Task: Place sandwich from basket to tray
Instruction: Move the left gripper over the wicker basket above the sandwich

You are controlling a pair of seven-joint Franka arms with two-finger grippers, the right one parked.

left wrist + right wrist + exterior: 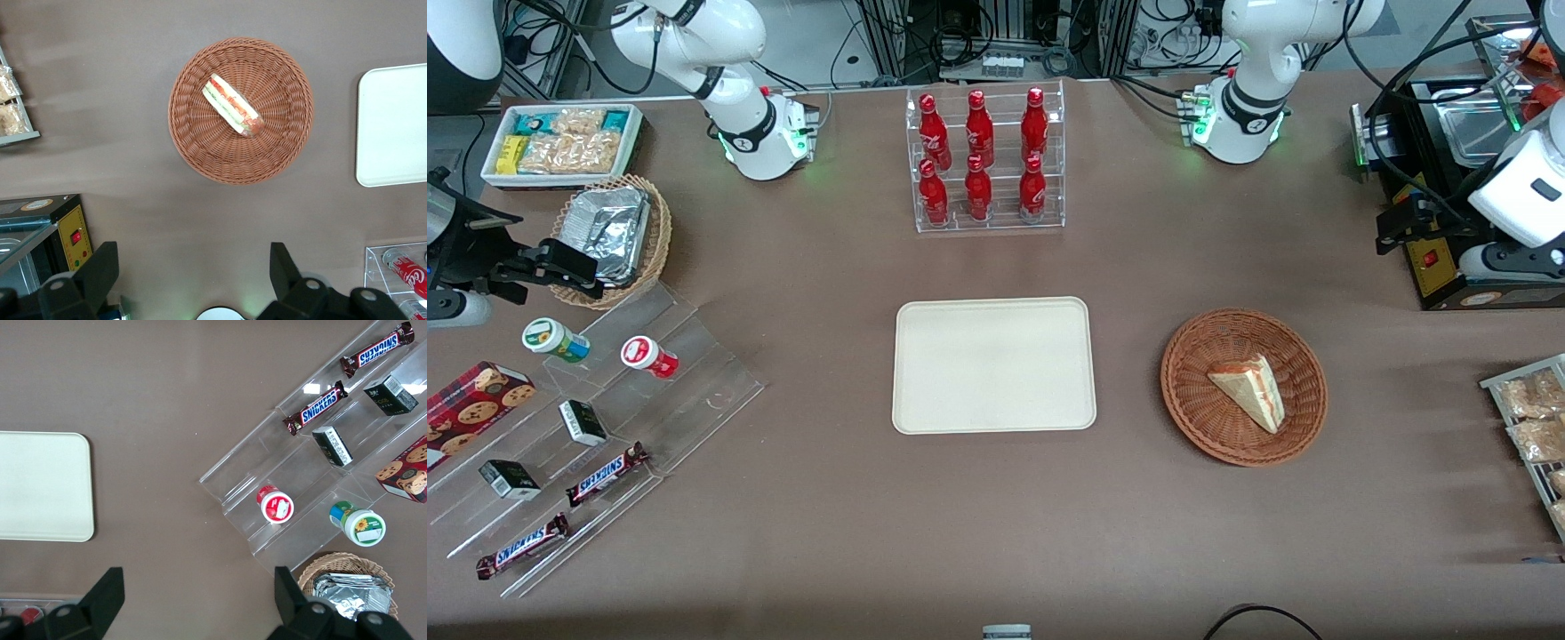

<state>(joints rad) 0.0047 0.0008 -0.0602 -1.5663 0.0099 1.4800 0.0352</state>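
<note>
You have the tray [994, 365] bare in the middle of the desk [996, 533], and beside it, toward the working arm's end, the basket [1193, 411] with the sandwich [1250, 389] lying flat inside. Nothing has been picked up yet.

In the wrist view the gripper [193, 280] hangs high above bare desk with its jaws wide apart and empty. The basket [193, 143] sits ahead of the jaws, not under them, so you likely need to carry the gripper forward over it before descending. The sandwich's [231, 105] striped cut edge runs diagonally to the jaw line; you would probably rotate the wrist to close across its short width.
</note>
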